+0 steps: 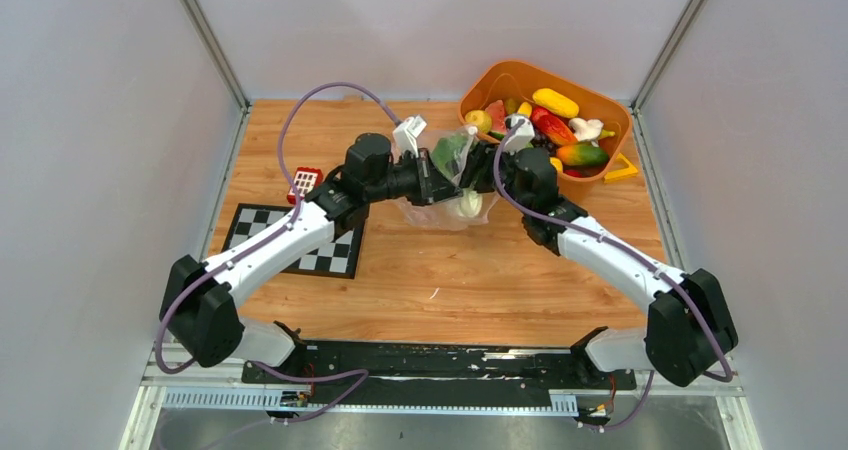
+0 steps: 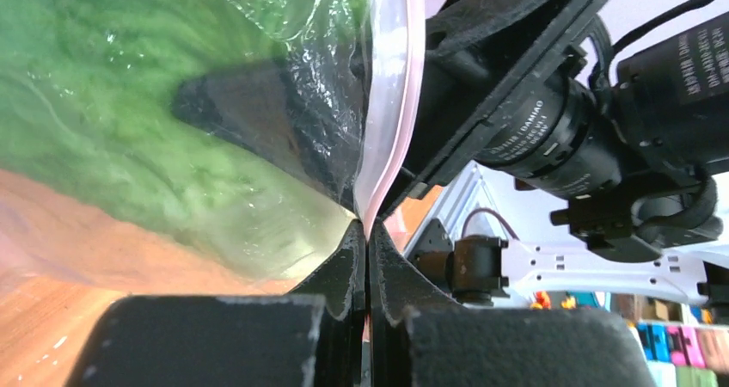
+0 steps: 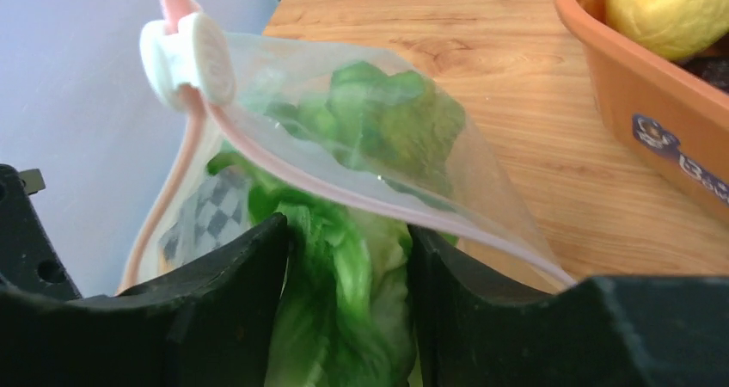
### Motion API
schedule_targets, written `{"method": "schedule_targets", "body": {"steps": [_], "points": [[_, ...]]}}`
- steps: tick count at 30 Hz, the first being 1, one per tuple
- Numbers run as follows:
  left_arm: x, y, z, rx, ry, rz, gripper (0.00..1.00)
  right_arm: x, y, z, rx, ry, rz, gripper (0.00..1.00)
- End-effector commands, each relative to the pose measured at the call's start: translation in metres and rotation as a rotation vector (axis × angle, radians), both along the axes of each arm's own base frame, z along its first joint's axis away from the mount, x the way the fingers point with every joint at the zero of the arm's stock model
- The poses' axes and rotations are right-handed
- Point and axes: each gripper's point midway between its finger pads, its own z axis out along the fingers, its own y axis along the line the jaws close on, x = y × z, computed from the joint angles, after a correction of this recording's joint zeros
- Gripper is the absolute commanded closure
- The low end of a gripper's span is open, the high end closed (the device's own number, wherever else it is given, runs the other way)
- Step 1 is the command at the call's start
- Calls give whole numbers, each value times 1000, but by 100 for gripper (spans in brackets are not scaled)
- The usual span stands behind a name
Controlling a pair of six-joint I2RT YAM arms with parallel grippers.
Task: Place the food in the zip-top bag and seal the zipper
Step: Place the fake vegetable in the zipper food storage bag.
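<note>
The clear zip-top bag [image 1: 447, 198] is held up over the middle of the table. My left gripper [image 1: 436, 182] is shut on its pinkish zipper [image 2: 389, 103] at the mouth edge, with the jaws pressed together on the strip [image 2: 365, 228]. My right gripper [image 1: 480, 166] is half open around the green cabbage [image 3: 344, 284] at the bag's mouth [image 3: 348, 232]. The cabbage shows green through the bag film [image 2: 129, 103] and in the top view [image 1: 452, 154]. A white slider [image 3: 187, 56] sits at the end of the zipper [image 3: 284, 176]. The other food lies in the orange basket.
The orange basket [image 1: 497, 75] at the back right holds several toy fruits, and its wall [image 3: 636, 103] stands close to the right of my right gripper. A checkerboard [image 1: 330, 255] and a small red block [image 1: 304, 181] lie at the left. Grey walls enclose the table.
</note>
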Motion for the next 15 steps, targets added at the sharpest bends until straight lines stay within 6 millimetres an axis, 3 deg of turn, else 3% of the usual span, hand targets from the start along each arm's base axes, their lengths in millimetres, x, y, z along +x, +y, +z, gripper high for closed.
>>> {"method": "schedule_targets", "body": {"steps": [1,4,10,13,15], "points": [[19,17,38,-39,-110,153,100,-32,29,42,-132,-99,270,40],[28,30,40,-20,-131,224,100,-50,26,43,-196,-80,362,30],[35,39,28,26,-107,268,100,-88,24,68,-199,-109,513,23],[35,39,21,33,-98,269,100,-94,14,75,-225,-98,491,24],[35,40,20,37,-97,269,100,-88,-2,76,-251,-105,384,25]]}}
